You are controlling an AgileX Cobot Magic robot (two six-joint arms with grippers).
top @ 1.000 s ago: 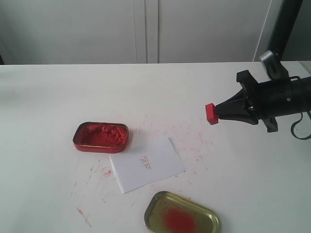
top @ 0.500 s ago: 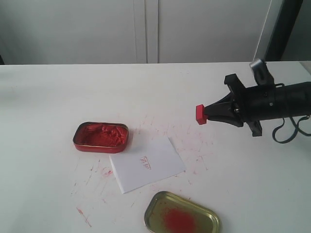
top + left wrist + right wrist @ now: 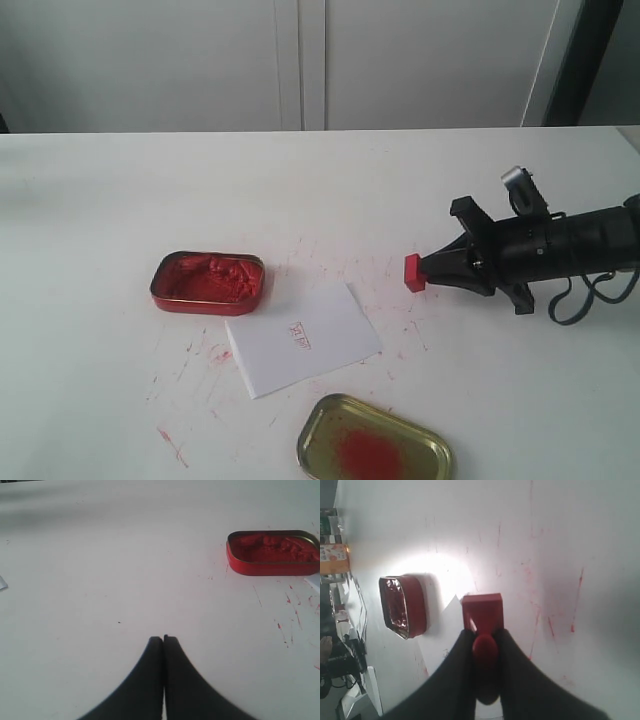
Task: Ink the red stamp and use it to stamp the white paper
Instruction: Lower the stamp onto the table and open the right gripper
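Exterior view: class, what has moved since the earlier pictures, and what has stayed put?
The right gripper, shut on the red stamp, has moved leftward and down toward the table. The white paper, red ink tin and gold lid stayed put.

Gold lid (image 3: 412,430): lower rim cut by exterior view's edge.
White paper (image 3: 335,322): red mark (image 3: 299,337) too small for me to read.
Red stamp (image 3: 482,611): knob half buried between my right jaws.
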